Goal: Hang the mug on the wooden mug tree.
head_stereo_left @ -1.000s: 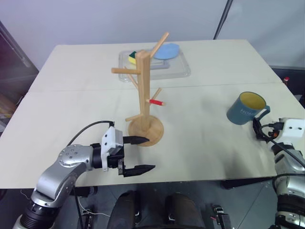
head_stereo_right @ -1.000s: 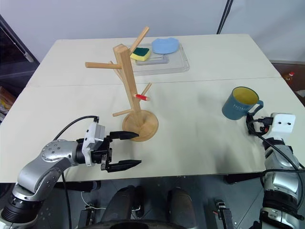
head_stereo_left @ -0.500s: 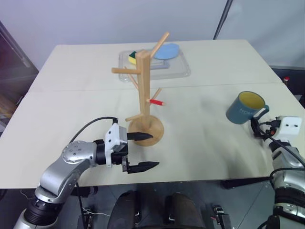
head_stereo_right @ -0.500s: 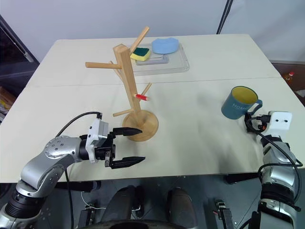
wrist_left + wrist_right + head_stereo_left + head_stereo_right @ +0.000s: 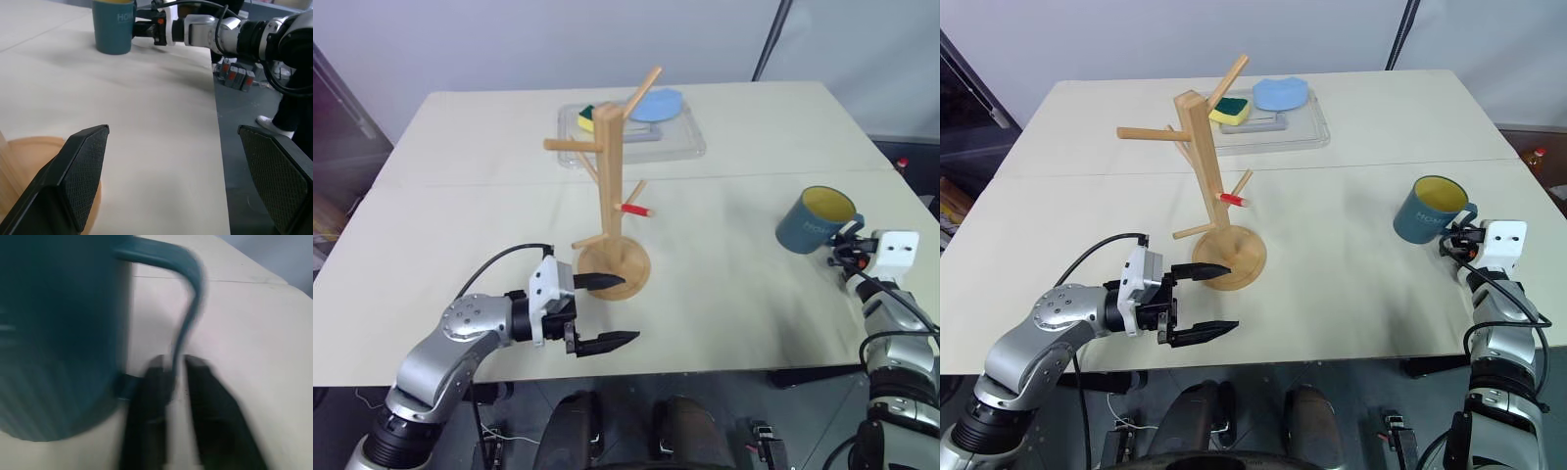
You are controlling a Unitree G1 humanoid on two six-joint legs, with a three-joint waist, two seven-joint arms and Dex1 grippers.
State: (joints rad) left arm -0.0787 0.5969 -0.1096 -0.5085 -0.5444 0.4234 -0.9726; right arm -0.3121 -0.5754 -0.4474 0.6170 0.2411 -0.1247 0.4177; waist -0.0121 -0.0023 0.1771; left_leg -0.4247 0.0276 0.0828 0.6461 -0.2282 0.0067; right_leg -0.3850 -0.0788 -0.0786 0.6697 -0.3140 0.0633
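**Operator:** At the right edge of the desk [image 5: 724, 294], what does the right hand [image 5: 171, 374] have hold of?

**Technician:** Its two black fingers [image 5: 149, 401] are closed on the loop handle of the mug [image 5: 815, 220], one finger on each side of the thin loop, low down near where it joins the body. The mug stands upright on the desk, yellow inside facing up, well apart from the mug tree [image 5: 610, 196].

**Operator:** And the left hand [image 5: 597, 313]?

**Technician:** Wide open, holding nothing. It sits level just in front of the round base of the mug tree, one fingertip well above the disc, not touching it.

**Operator:** How should the lift be done well?

**Technician:** In my judgement, confirm the pinch first. The handle is narrow and the mug's weight hangs off to one side, so the mug will likely swing or tilt once it leaves the desk. Raise it slowly and straight up before moving it sideways.

**Operator:** Which peg?

**Technician:** The red-tipped peg [image 5: 634, 209] faces the mug side and sits low, so it looks the easiest to reach. Carry the mug so the open loop of the handle meets the peg tip, then lower it until the loop seats against the post.

**Operator:** Risks?

**Technician:** A push on a peg could tip the tree. The left hand could come down to brace the base.
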